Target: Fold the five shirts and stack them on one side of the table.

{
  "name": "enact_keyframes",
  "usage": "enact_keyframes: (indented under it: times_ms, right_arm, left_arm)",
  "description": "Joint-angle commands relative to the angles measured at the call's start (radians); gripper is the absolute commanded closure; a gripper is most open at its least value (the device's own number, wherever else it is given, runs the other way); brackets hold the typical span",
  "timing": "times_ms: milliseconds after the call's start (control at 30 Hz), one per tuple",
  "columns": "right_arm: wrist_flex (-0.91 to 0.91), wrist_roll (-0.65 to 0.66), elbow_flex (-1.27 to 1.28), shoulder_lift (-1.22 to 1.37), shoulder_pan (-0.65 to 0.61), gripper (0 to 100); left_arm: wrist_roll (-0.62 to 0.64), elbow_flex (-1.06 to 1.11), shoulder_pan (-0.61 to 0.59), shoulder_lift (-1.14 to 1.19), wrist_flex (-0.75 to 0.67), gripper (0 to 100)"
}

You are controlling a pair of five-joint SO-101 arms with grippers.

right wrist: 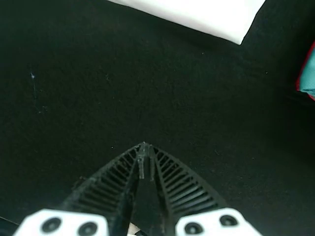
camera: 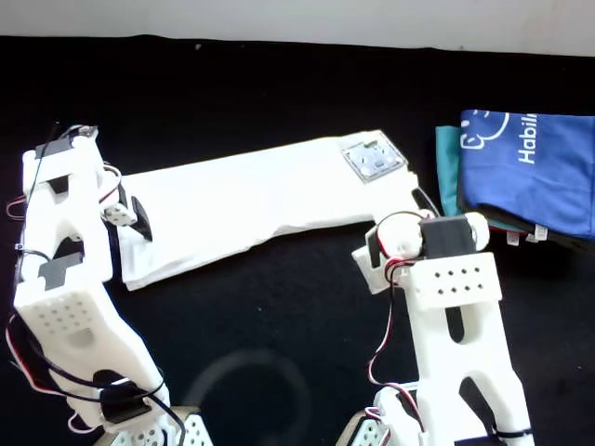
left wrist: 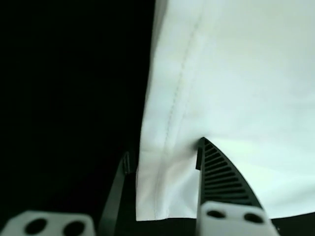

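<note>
A white shirt [camera: 260,200], folded into a long strip, lies slantwise across the black table [camera: 279,316]. My left gripper [left wrist: 165,147] is at its left end [camera: 135,218]. It stands open astride the hemmed corner of the shirt [left wrist: 231,83], with one finger [left wrist: 219,179] on top of the cloth and the other [left wrist: 120,184] at the cloth's edge on the dark side. My right gripper [right wrist: 143,150] is shut and empty over bare table, just short of the shirt's near right corner [right wrist: 206,17]. A stack of folded shirts [camera: 535,172], blue on top, sits at the right edge.
A teal layer [camera: 447,172] shows under the blue shirt, and its edge [right wrist: 307,78] appears beside the right gripper. The right arm [camera: 446,279] rises from the table's front right, the left arm [camera: 65,269] from the front left. Open black table lies between them.
</note>
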Motion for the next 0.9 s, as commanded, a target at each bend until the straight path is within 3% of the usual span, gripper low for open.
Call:
enact_keyframes:
  times_ms: [0, 200, 333, 433, 467, 600, 867]
  right_arm:
    - [-0.012, 0.014, 0.002, -0.033, 0.013, 99.0]
    - [-0.008, 0.017, 0.001, -0.039, 0.013, 99.0]
    - [-0.005, 0.014, -0.042, -0.039, 0.013, 99.0]
    - [0.067, 0.012, -0.133, -0.039, 0.013, 99.0]
    - [0.107, 0.012, -0.173, -0.039, 0.013, 99.0]
    - [0.200, 0.012, -0.269, -0.039, 0.013, 99.0]
    - [0.071, 0.011, -0.081, -0.039, 0.013, 99.1]
  left_arm:
    - [0.005, -0.108, -0.035, 0.044, 0.005, 79]
    - [0.006, -0.193, -0.024, 0.162, 0.018, 79]
    - [0.006, -0.268, -0.005, 0.208, 0.127, 80]
    - [0.006, -0.326, -0.008, 0.249, 0.172, 95]
    - [0.006, -0.348, -0.024, 0.266, 0.183, 100]
    - [0.006, -0.461, -0.116, 0.325, 0.227, 99]
    - [-0.172, -0.776, -0.354, 0.351, 0.316, 99]
